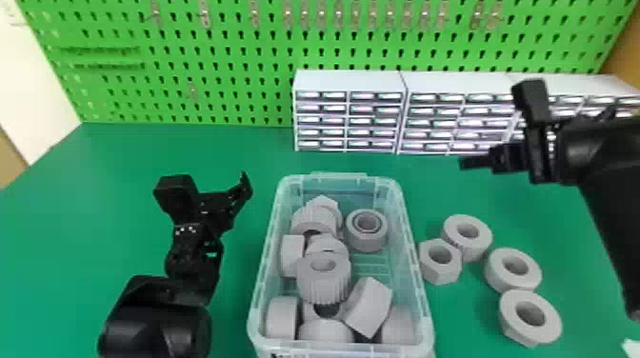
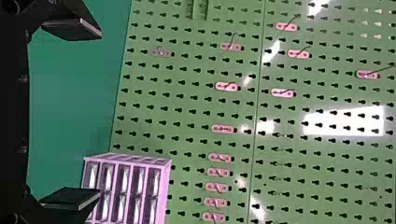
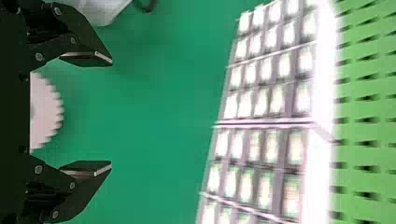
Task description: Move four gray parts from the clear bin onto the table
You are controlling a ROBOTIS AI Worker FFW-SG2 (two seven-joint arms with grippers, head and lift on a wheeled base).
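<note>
Green table (image 1: pixel 95 200): It has four gray parts on it, by the robot's right side of the bin. That looks like the whole job. Taking one more would make too many, if the robot counts wrong.
Clear bin (image 1: pixel 265 266): It has lots more gray parts piled up inside. If an arm bumps its wall, it could slide and push the nut next to it.
Right gripper (image 3: pixel 111 112): Its fingers are partly open, with nothing in them. If its arm swings low, it could knock the parts on the table.
Left gripper (image 2: pixel 100 113): Its fingers are apart and empty too, beside the bin. A sideways move could hit the bin.
Wide-lip part (image 1: pixel 550 328): Gray, with a round hole and a flat, wide top. It lies nearest the robot of the four.
Plain ring (image 1: pixel 497 278): Smooth, fat and round, lying flat. Tipped on its edge by a bump, it might roll.
Toothed ring (image 1: pixel 481 235): Little bumps go round its side.
Six-sided nut (image 1: pixel 438 275): Flat sides, hole up, just beside the bin.
</note>
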